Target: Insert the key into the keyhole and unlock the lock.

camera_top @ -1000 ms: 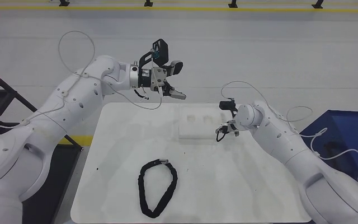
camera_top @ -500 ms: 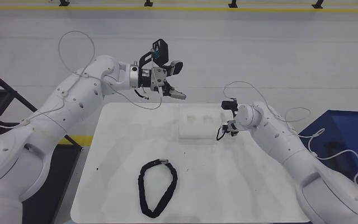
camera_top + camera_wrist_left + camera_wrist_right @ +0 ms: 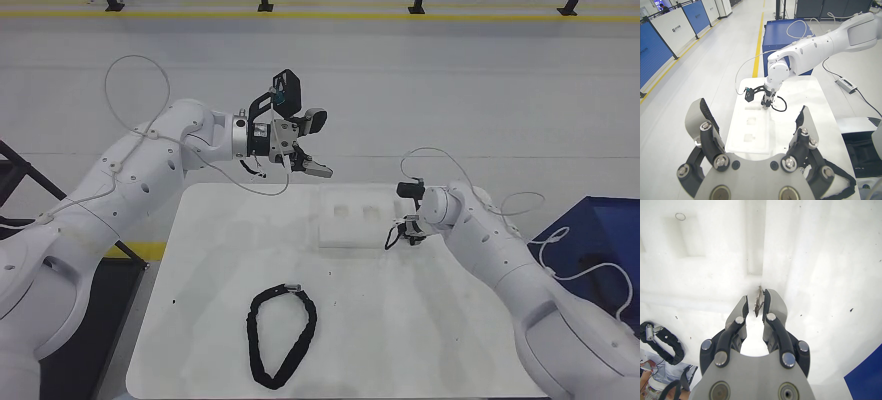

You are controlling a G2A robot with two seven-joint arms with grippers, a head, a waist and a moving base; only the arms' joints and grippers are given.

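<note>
We see the chain lock (image 3: pixel 282 335) on the left-centre of the white table (image 3: pixel 200 300), near the front edge. It is a closed loop in a black fabric sleeve. The right wrist view shows its small silver padlock body (image 3: pixel 649 333) joining the two ends at the loop's far side. Nothing touches it.

Beyond it, the left gripper (image 3: pixel 322 145) hangs in the air over the table's far edge. Its two fingers (image 3: pixel 704 111) are spread wide with nothing between them.

Next we come to the white foam tray (image 3: pixel 360 225), which lies flat near the far edge with shallow rectangular recesses cut into its top. A small metal ring (image 3: pixel 680 216) lies in one of those recesses.

At the tray's right end the right gripper (image 3: pixel 397 238) is down at the foam, pointing at its surface. The key (image 3: pixel 757 304) stands between its fingertips, where a narrow slot in the foam ends. We see the fingers drawn close around it but still a little apart. The key lies against one pad (image 3: pixel 765 302), with a visible gap to the other. The key is well apart from the chain lock.

Farthest right, beside the table, stands a blue cabinet (image 3: pixel 610 225).
</note>
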